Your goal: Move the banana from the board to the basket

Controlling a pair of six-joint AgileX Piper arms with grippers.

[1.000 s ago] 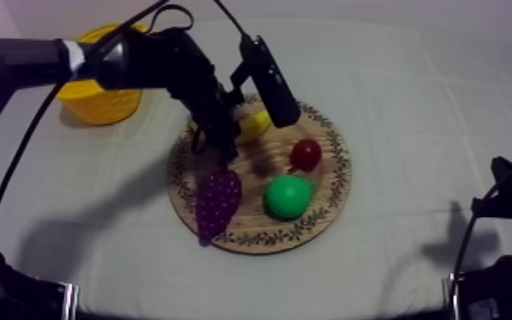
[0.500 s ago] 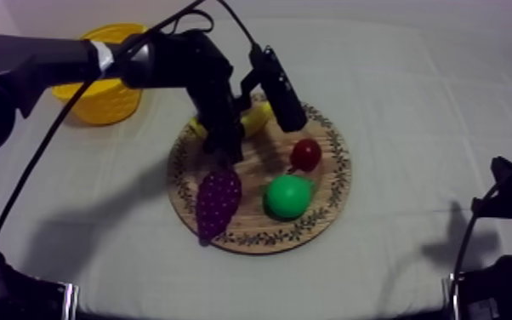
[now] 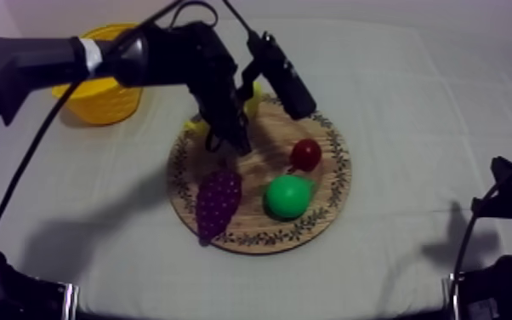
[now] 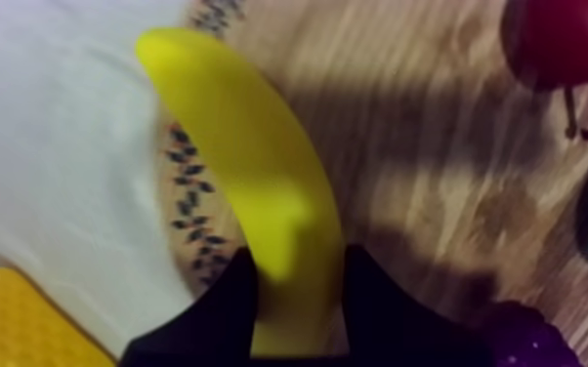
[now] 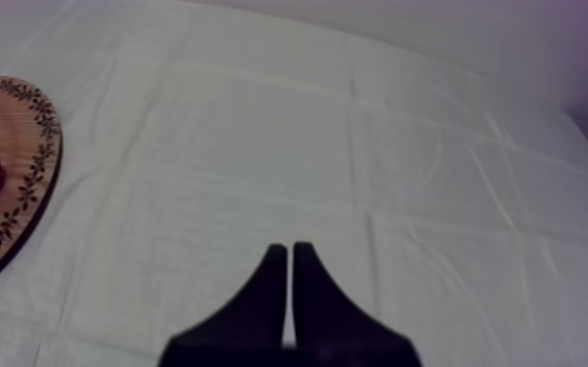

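My left gripper (image 3: 230, 134) is shut on the yellow banana (image 4: 249, 195), its black fingers (image 4: 222, 314) clasping it around the middle. The banana (image 3: 194, 127) hangs across the patterned rim of the round wooden board (image 3: 327, 213), on the side towards the yellow basket (image 3: 98, 95). One end points out over the cloth, and a corner of the basket (image 4: 10, 322) lies close by. My right gripper (image 5: 290, 265) rests shut as a narrow wedge over bare cloth, well to the right of the board (image 5: 26, 166).
On the board lie a purple bunch of grapes (image 3: 218, 200), a green pear (image 3: 288, 197) and a small red fruit (image 3: 305, 154). The red fruit (image 4: 564, 39) sits just beyond the banana. My right arm (image 3: 510, 221) stays at the table's lower right.
My left gripper has closed on the banana. The right arm has not moved.
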